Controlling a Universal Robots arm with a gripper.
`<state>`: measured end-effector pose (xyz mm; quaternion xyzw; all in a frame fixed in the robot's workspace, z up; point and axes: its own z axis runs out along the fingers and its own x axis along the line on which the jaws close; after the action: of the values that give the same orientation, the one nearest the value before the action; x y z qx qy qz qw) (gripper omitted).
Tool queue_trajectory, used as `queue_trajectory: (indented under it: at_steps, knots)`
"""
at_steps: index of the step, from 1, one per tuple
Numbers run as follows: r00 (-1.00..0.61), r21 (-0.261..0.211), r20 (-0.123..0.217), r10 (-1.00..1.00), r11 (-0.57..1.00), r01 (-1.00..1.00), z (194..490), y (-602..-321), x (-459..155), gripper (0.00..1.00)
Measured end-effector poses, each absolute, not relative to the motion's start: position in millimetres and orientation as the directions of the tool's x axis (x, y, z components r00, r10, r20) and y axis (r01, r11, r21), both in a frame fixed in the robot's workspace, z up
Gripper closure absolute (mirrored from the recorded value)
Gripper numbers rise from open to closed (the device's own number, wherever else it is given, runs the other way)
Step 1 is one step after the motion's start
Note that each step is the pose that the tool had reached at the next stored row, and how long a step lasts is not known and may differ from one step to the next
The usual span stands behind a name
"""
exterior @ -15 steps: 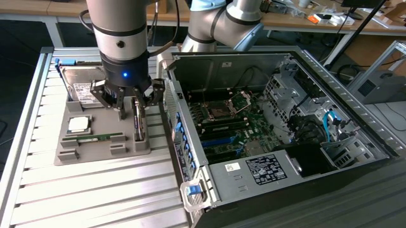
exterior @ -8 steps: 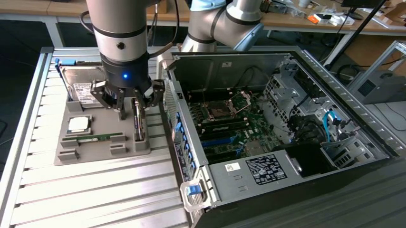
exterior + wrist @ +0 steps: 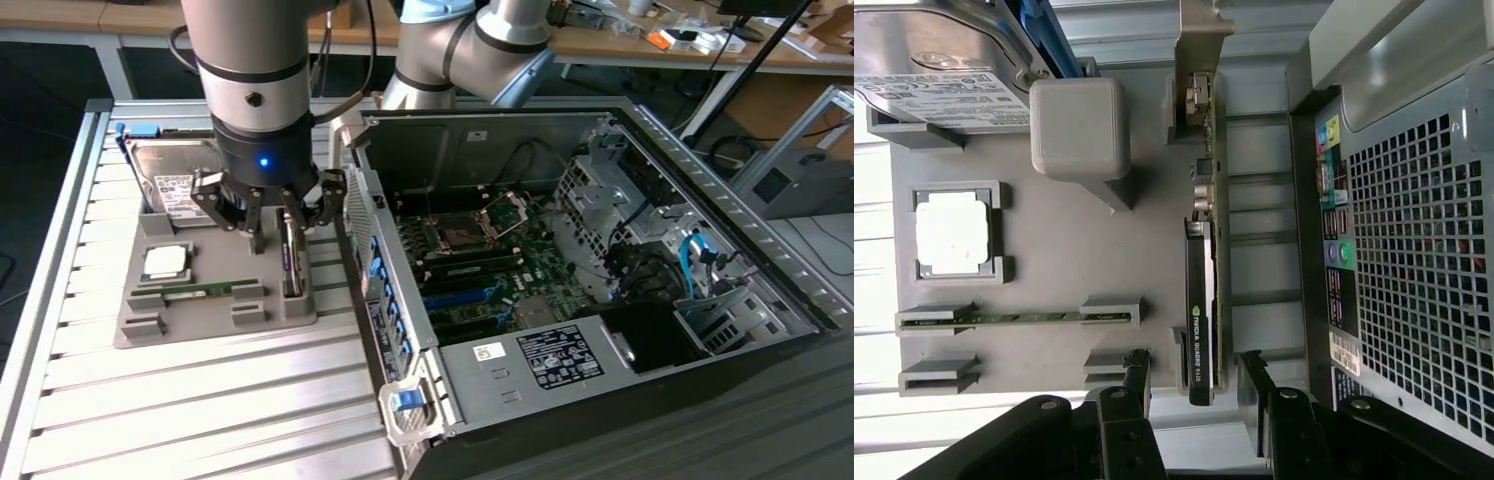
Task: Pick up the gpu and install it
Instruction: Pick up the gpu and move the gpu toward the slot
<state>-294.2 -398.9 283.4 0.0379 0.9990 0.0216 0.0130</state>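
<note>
**Fig.** The gpu point(image 3: 1202, 300) stands on its long edge in a slot of the grey parts tray point(image 3: 1054, 260), on the tray's side nearest the open PC case point(image 3: 1414, 250). The gripper point(image 3: 1196, 385) hangs directly over one end of the card with its claw released. One finger point(image 3: 1137, 385) sits on each side of the board w/ gaps visible; nothing is grasped and no contact shows.

**Risks (judgement).**
- (a) The jaws straddle the card's end, opp. the bracket, not its middle. A grip there could let the card pivot and bind in its slot.
- (b) The case wall is near, so the finger on that side has little room and might clip it.
- (c) The board is thin, so an off-centre squeeze may slip or press on components.

**Appearance.** Thin, flat, rectangular. A dark shroud w/ green stripe and NVIDIA lettering runs along the upper edge, and bare board w/ connectors lies beyond it. A silver metal bracket point(image 3: 1199, 40) closes the end far from the gripper.

**Surroundings.** Hard drive point(image 3: 934, 60), CPU point(image 3: 952, 232) and RAM stick point(image 3: 1004, 320) each lie in their own tray recess, apart from the jaws.
</note>
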Motion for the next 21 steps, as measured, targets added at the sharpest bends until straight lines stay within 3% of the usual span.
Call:
queue_trajectory:
  at_steps: [21]
  knots:
    - [-0.997,0.044,-0.024,0.076,0.996,0.075,277.3,-398.9,-294.2,0.52]
